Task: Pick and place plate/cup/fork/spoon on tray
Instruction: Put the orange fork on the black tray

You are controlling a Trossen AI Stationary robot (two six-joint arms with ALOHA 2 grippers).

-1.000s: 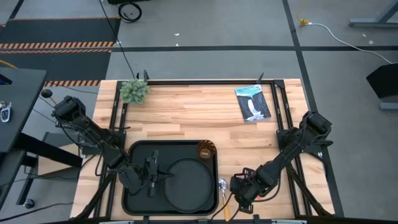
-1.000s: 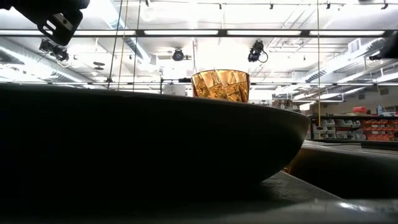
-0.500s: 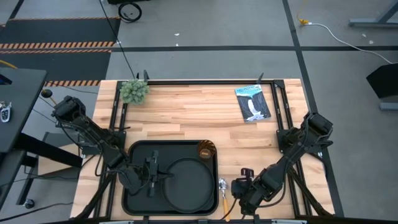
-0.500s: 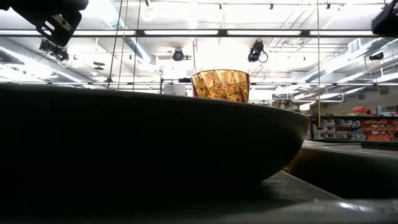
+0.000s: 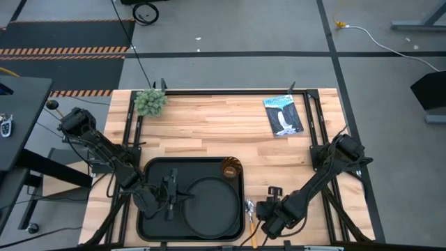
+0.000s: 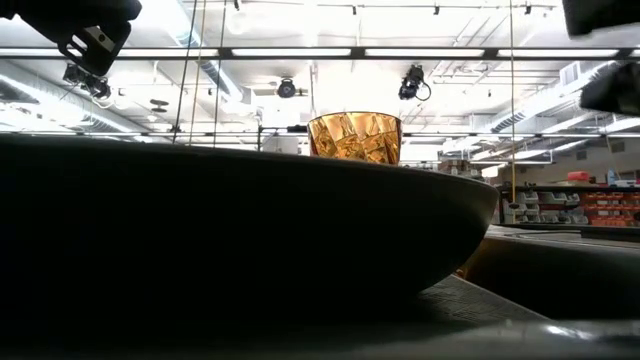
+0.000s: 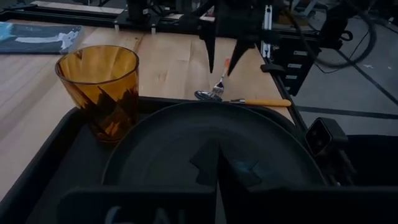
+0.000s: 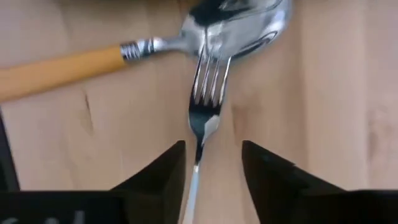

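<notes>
The black tray (image 5: 155, 174) lies at the table's near middle. The round plate (image 5: 212, 203) sits flat in it, and the amber cup (image 5: 231, 168) stands upright in its far right corner. Right of the tray lies the spoon (image 8: 242, 25) with its orange handle (image 8: 62, 68) on the wood. The fork (image 8: 208, 81) rests its tines on the spoon's bowl. My right gripper (image 8: 213, 165) points down over the fork, open, with the thin handle between its fingers. My left gripper (image 5: 169, 199) hangs shut over the tray's left half, with nothing in it. My right gripper comes from above, pointing down, its open fingers on either side of the fork's thin handle (image 8: 191, 186) and lying across it. The handle runs close by one finger (image 8: 161, 171). I cannot tell whether that finger touches it.
A small green plant (image 5: 150, 102) stands at the far left corner. A dark printed packet (image 5: 283, 115) lies at the far right. Black frame rails (image 5: 313, 118) run along the table's sides. Bare wood stretches between the tray and the far edge.
My right arm has shifted a little toward the near edge over the fork and spoon, and in the low view a dark part of it has come in at the upper right. The tray, plate and cup have stayed put.
</notes>
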